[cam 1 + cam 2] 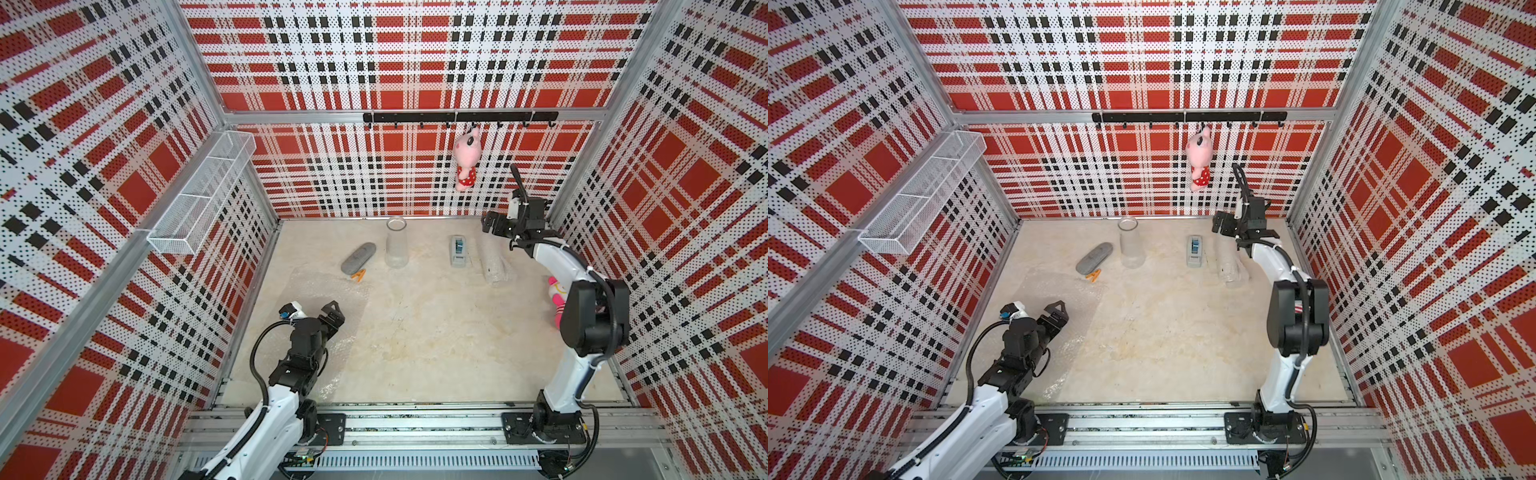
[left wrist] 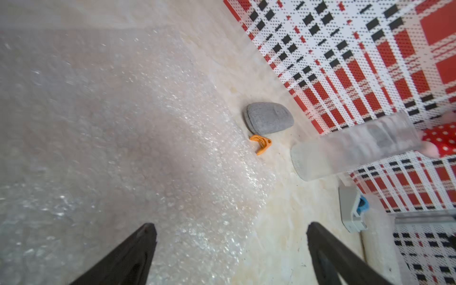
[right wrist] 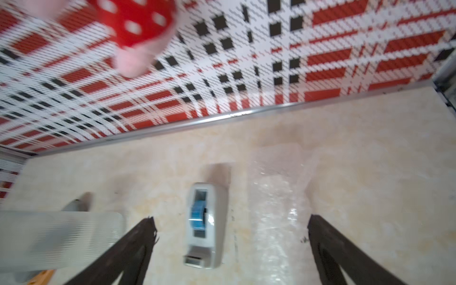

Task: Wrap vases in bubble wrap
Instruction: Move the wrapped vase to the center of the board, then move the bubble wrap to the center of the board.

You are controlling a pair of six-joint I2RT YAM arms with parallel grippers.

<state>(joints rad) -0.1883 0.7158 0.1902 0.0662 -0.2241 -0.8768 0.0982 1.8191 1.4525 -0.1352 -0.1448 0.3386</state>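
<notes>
At the far middle of the table, in both top views: clear glass vase [image 1: 396, 245] [image 1: 1131, 249], upright and bare. To its right, well apart, tape dispenser [image 1: 458, 251]. Just beside that, a lying bubble-wrap bundle [image 1: 492, 262], probably the white vase rolled up, though too cloudy to confirm. Above the bundle's far end, right gripper [image 1: 491, 226], raised, spread wide, holding nothing. At near left, flat sheet of bubble wrap [image 1: 340, 291], with left gripper [image 1: 332, 311] low over it, also wide and empty. Near the sheet's far edge, grey case [image 1: 358, 257] and orange clip [image 1: 358, 274].

Reads as the changeover between vases: one bundle seemingly done, glass vase not yet started. Next move calls for carrying the glass vase onto the flat sheet and laying it down, with a careful grip on smooth glass.

From the left wrist: the sheet's bubbles [image 2: 123, 128] in close detail, faint from above. Glass vase [image 2: 352, 150] beyond the sheet's edge, not touching it. Nothing between the black fingers [image 2: 128, 259].

From the right wrist: bundle [image 3: 278, 212] and dispenser [image 3: 204, 224] side by side, a bare strip of table between them. Fingers [image 3: 320, 241] set far apart. Too blurred to show any seam or tape.
</notes>
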